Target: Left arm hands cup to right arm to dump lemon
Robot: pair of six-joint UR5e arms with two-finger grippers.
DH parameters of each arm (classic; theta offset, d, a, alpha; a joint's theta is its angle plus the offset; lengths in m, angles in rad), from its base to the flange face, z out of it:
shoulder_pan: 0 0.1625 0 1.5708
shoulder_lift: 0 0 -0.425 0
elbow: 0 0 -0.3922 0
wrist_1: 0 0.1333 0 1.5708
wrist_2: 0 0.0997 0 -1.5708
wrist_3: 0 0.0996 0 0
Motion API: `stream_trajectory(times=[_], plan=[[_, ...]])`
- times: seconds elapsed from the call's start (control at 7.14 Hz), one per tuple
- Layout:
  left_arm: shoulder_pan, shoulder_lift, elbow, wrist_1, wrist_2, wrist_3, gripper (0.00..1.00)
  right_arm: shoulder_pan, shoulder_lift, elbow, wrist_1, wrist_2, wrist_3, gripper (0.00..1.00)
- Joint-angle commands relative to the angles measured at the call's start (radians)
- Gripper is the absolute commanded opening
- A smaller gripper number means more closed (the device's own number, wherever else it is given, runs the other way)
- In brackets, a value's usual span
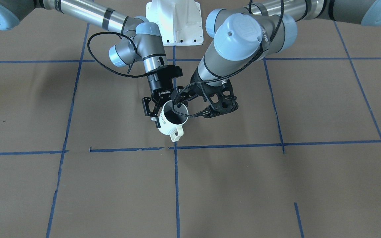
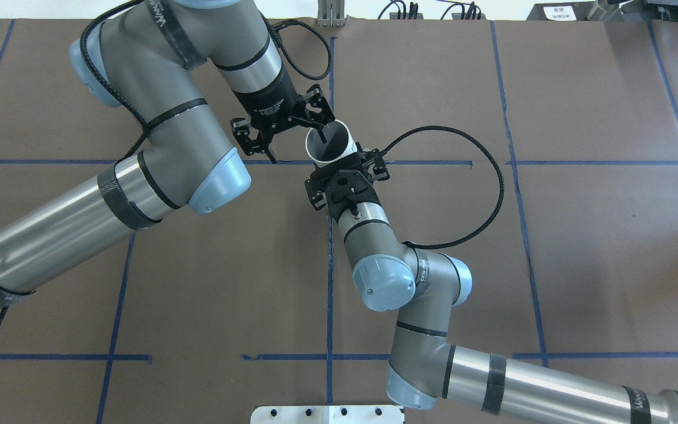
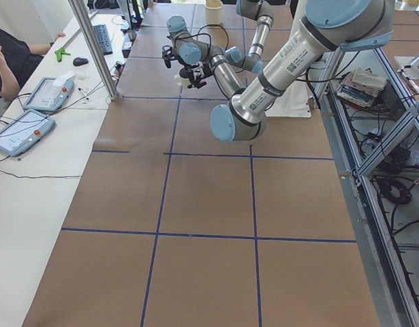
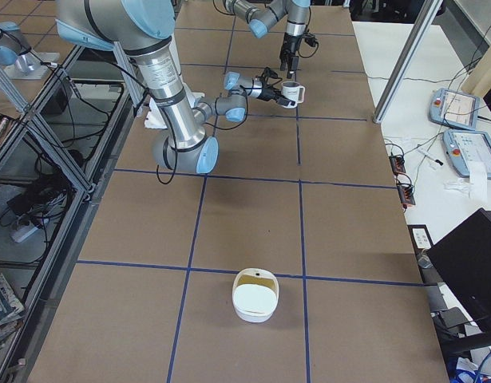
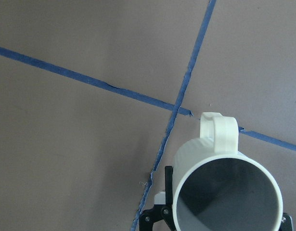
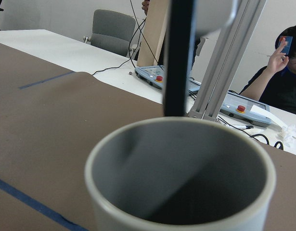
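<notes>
Counted: one white smooth mug (image 2: 336,148), two black two-finger grippers and one white oval bowl (image 4: 255,297).

Leftmost in the overhead view, the left gripper (image 2: 298,150) stands spread wide. Its outer finger (image 2: 256,138) hangs apart from the mug. Its other finger (image 6: 179,57) is at the mouth, by the rim, and whether it touches the wall I cannot tell.

Next comes the mug, held off the table with its mouth up and its squared loop handle (image 1: 176,134) toward the operators' side. Its floor lies in shadow.

Just right of it, the right gripper (image 2: 342,166) clamps the mug's body from the robot's side, a finger on either flank.

The mug hangs over the brown paper-covered table (image 2: 580,235) near a crossing of blue tape lines (image 5: 176,109), mid-table and well away from every edge. The bowl sits toward the table's end on the robot's right, well apart from both arms. The two wrists crowd the mug closely, and brown surface stretches out around them.
</notes>
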Motion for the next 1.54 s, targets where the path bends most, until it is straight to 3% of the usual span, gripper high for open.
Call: stream_trajectory(times=[0.0, 0.56, 0.98, 1.4], plan=[[0.003, 0.001, 0.007, 0.000, 0.002, -0.009, 0.77, -0.003, 0.001, 0.005, 0.001, -0.003, 0.001, 0.45], [0.003, -0.001, 0.016, -0.005, 0.002, -0.020, 0.60, -0.010, 0.004, 0.008, 0.003, -0.004, 0.003, 0.45], [0.013, -0.002, 0.086, -0.114, 0.002, -0.067, 0.55, -0.021, 0.010, 0.008, 0.003, -0.004, 0.003, 0.45], [0.019, 0.002, 0.086, -0.114, 0.002, -0.066, 0.53, -0.021, 0.011, 0.007, 0.001, -0.004, 0.001, 0.45]])
